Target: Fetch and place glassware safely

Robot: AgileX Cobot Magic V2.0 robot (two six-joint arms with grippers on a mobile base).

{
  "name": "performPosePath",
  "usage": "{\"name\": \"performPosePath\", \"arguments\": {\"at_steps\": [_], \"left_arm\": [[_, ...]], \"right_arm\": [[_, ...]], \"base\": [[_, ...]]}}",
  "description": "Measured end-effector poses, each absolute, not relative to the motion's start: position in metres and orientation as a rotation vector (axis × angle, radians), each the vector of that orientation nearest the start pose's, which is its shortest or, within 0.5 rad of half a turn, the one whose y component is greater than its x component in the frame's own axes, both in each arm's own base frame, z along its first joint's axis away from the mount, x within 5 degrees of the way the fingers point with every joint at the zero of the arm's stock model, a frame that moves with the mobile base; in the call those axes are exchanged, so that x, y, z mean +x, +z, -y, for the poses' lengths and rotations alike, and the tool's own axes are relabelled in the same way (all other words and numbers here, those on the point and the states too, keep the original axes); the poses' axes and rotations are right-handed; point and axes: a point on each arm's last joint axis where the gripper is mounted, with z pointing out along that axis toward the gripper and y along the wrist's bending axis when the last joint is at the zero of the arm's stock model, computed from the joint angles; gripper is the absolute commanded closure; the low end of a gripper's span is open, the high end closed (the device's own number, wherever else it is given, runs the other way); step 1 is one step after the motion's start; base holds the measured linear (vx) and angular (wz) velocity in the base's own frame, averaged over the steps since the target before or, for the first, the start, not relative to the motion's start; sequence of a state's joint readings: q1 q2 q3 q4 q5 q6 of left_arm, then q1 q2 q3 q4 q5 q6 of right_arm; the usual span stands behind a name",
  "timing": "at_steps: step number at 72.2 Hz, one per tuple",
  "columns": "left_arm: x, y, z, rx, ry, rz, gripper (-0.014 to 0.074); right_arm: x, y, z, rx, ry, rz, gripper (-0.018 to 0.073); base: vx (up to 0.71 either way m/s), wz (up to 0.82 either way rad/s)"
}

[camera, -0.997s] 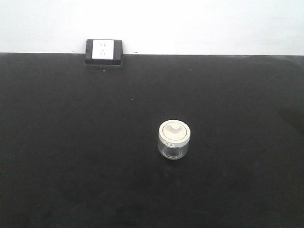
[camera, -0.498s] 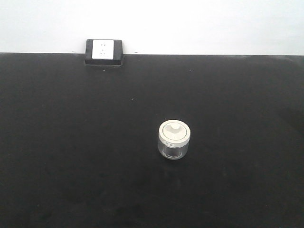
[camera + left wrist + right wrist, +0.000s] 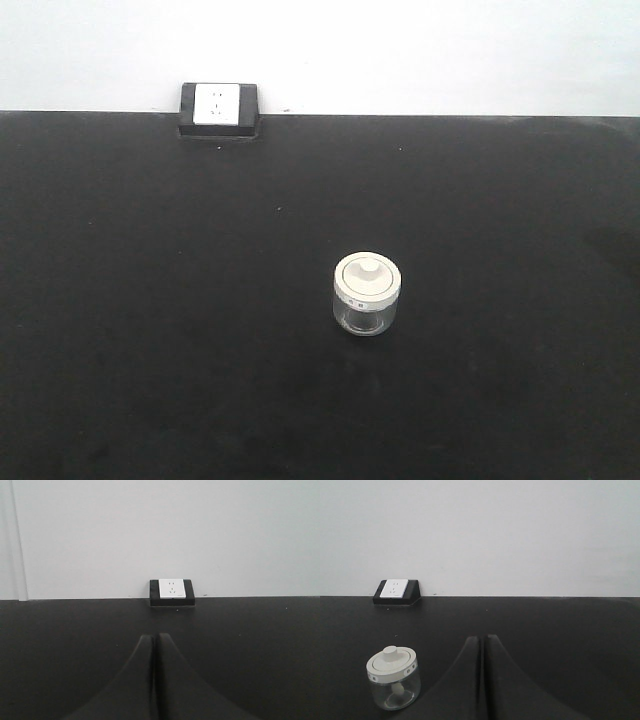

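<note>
Item: lidded glass jar (image 3: 367, 293), upright on the black tabletop (image 3: 150, 330), right of centre, well apart from the wall socket block (image 3: 219, 108) at the far edge.

Right gripper (image 3: 483, 639): fingers pressed together, empty. The jar stands ahead and to its left, axis vertical, knob up.

Left gripper (image 3: 154, 637): fingers pressed together, empty; no jar in its view. By judgement the right arm is the nearer.

Hidden: both arms absent from the front view; jar contents unclear; lid label unreadable.
</note>
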State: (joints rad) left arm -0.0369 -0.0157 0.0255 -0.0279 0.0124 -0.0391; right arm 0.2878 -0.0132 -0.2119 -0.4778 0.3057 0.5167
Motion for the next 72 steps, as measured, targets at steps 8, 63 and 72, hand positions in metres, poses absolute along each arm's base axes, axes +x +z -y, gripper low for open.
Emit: {"name": "performPosePath", "arguments": {"at_steps": [8, 63, 72], "left_arm": [[0.056, 0.204, 0.002, -0.022, -0.084, -1.506, 0.0603], [0.056, 0.204, 0.002, -0.023, -0.084, -1.505, 0.0603], [0.056, 0.204, 0.002, -0.023, -0.084, -1.505, 0.0603]], "right_arm": [[0.041, 0.259, 0.001, -0.065, 0.169, -1.533, 0.0567], [0.056, 0.202, -0.006, -0.103, 0.062, -1.532, 0.0567], [0.056, 0.204, -0.001, 0.013, 0.041, -1.508, 0.0567]], "base": [[0.00, 0.00], [0.00, 0.00], [0.00, 0.00]]}}
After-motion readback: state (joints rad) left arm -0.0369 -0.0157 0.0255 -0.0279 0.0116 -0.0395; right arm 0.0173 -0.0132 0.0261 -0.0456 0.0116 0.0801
